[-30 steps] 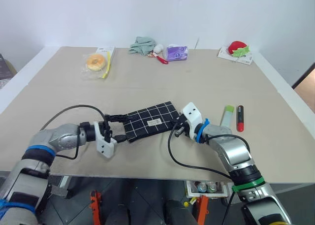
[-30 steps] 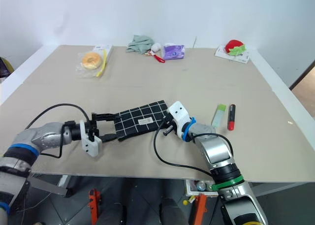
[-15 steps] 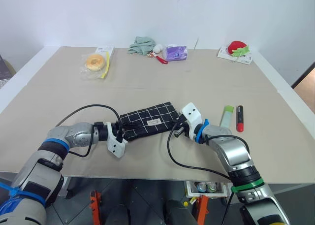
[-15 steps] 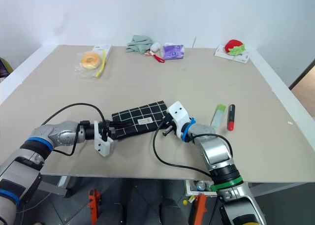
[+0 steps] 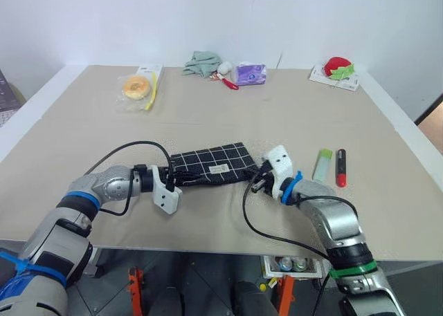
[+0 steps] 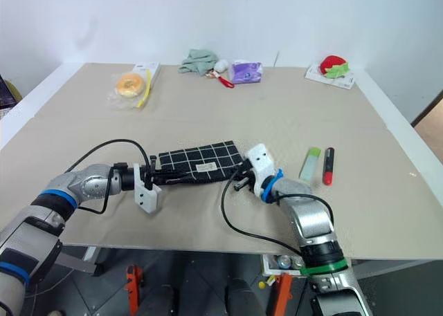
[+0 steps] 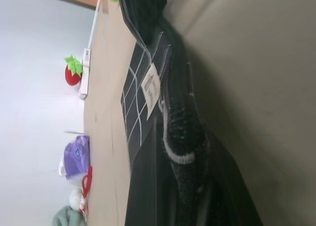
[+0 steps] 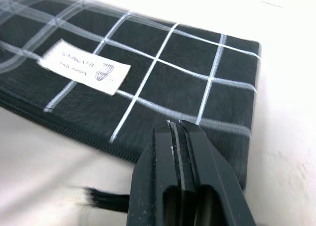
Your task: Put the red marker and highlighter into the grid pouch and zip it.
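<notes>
The grid pouch (image 5: 211, 162) lies flat in the middle of the table, black with white lines and a small white label. My left gripper (image 5: 174, 175) is shut on its left end, where the fabric bunches between the fingers (image 7: 180, 137). My right gripper (image 8: 177, 123) is shut, its tips at the pouch's right near corner (image 8: 232, 152), with nothing visibly pinched. A black zipper strand (image 8: 101, 199) sticks out beside the fingers. The highlighter (image 5: 321, 164) and the red marker (image 5: 339, 167) lie side by side on the table, to the right of the right gripper.
Along the far edge sit a bagged doughnut (image 5: 135, 88), a green cloth (image 5: 201, 62), a small red item (image 5: 228, 82), a purple packet (image 5: 249, 73) and a red strawberry toy (image 5: 338, 68). The table's front edge (image 5: 208, 241) runs just behind both wrists.
My left gripper moved right and shut on the pouch's left end. The pouch has turned to lie more level. My right hand stayed almost in place.
</notes>
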`<state>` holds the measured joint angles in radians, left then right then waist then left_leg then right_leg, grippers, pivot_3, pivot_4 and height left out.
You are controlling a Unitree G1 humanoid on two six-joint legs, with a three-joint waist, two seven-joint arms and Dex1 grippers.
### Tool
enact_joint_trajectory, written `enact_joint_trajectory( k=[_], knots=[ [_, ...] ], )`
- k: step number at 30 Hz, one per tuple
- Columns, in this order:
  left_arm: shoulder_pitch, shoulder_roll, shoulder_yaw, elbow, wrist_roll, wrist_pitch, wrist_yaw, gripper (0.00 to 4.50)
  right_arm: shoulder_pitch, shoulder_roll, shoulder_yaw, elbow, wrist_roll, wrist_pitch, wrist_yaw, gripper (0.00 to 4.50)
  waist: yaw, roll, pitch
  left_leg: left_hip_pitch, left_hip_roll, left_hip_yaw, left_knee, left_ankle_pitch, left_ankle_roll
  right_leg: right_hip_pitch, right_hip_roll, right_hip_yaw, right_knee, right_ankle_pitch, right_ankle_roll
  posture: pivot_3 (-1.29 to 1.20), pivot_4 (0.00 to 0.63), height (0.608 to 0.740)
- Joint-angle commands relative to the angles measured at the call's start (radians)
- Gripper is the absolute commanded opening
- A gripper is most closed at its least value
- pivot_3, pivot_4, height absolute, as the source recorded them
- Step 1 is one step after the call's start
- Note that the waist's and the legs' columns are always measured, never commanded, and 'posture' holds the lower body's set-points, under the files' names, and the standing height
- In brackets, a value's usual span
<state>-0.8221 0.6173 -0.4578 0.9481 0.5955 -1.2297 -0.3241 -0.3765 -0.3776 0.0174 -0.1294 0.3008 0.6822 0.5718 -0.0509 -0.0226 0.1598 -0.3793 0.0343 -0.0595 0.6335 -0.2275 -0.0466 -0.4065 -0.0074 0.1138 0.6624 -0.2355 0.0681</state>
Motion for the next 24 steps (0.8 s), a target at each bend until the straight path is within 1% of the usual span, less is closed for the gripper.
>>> enact_joint_trajectory(
  k=[1,3,4,7,8,12,17,23,24],
  knots=[
    [0.042,-0.011,-0.019,-0.008,-0.049,0.055,-0.084,0.0,0.008,-0.022,-0.147,-0.132,0.135,0.102,-0.005,1.3,0.002,0.0,0.0,-0.001,0.0,0.0,0.0,0.0,0.0,0.0,0.0,0.0,0.0,0.0,0.0,0.0,0.15,0.734],
    [0.057,-0.016,-0.013,-0.028,-0.083,0.079,-0.12,0.0,0.012,-0.035,-0.171,-0.148,0.163,0.16,-0.02,2.31,0.002,0.0,0.0,-0.001,0.0,0.0,0.0,0.0,0.0,-0.001,0.0,0.0,0.0,0.0,0.0,0.0,0.15,0.734],
    [0.064,-0.016,-0.011,-0.04,-0.096,0.086,-0.133,0.0,0.015,-0.043,-0.173,-0.153,0.167,0.184,-0.028,2.91,0.001,0.0,0.0,0.0,0.0,0.0,0.0,0.0,0.0,0.0,0.0,0.0,0.0,0.0,0.0,0.0,0.15,0.734],
    [0.08,-0.017,-0.007,-0.076,-0.117,0.104,-0.161,0.0,0.027,-0.062,-0.159,-0.166,0.182,0.225,-0.028,4.38,0.001,0.0,0.0,0.0,0.0,0.0,-0.001,0.0,0.0,-0.001,0.0,0.0,0.0,-0.002,-0.003,0.0,0.15,0.734],
    [0.083,-0.019,-0.005,-0.083,-0.122,0.11,-0.17,0.0,0.028,-0.063,-0.148,-0.167,0.18,0.228,-0.031,4.46,0.001,0.0,0.0,0.0,0.0,0.0,-0.001,0.0,0.0,-0.001,0.0,0.0,0.0,-0.002,-0.003,0.0,0.15,0.734],
    [0.09,-0.023,0.001,-0.104,-0.135,0.127,-0.19,0.0,0.022,-0.055,-0.12,-0.153,0.167,0.255,-0.063,4.46,0.002,0.001,0.0,-0.001,-0.001,-0.001,-0.002,0.0,0.0,-0.001,0.0,0.001,0.0,-0.003,-0.001,0.0,0.15,0.734],
    [0.094,-0.028,0.009,-0.12,-0.138,0.14,-0.198,0.0,-0.004,-0.037,-0.101,-0.085,0.148,0.305,-0.125,4.46,0.002,0.001,0.001,-0.005,-0.003,-0.004,-0.002,0.0,0.0,-0.002,0.0,0.001,-0.002,-0.004,0.0,0.0,0.15,0.734],
    [0.101,-0.034,0.017,-0.131,-0.144,0.155,-0.208,0.0,-0.036,-0.025,-0.037,-0.042,0.099,0.279,-0.149,4.46,0.002,0.002,0.001,-0.006,-0.004,-0.006,-0.002,0.0,0.0,-0.002,0.0,0.001,-0.003,-0.004,0.0,0.0,0.15,0.734],
    [0.101,-0.035,0.017,-0.131,-0.143,0.156,-0.207,0.0,-0.041,-0.024,-0.023,-0.038,0.091,0.276,-0.149,4.22,0.002,0.002,0.001,-0.006,-0.004,-0.006,-0.002,0.0,0.0,-0.002,0.0,0.001,-0.003,-0.004,0.0,0.0,0.15,0.734]
  ],
)
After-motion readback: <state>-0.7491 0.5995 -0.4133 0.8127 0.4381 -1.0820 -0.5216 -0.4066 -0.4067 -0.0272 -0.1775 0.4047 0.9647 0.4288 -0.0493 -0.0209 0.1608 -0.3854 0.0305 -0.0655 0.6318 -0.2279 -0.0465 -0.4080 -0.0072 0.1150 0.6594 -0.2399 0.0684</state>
